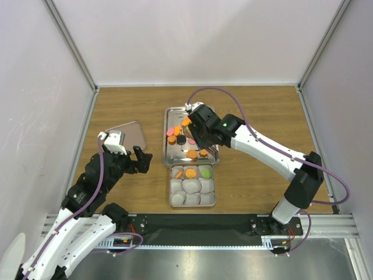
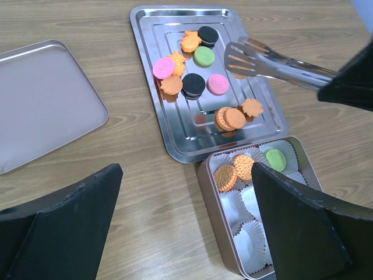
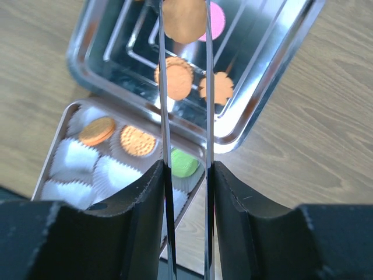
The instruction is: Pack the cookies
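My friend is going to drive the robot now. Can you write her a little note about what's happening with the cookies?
Left gripper: open and empty, hovering left of the tray.
Right gripper: shut on the tongs, over the tray. An orange cookie seems to be pinched at their tips.
Done: three cookies sit in the box, two orange and one green, each in a paper cup.
Left: roughly ten more wait on the tray. The other paper cups are empty. The lid lies off to the left.

Robot lab cell: white panel walls (image 1: 192, 35), aluminium frame (image 1: 71, 44), wooden table (image 1: 262, 111).
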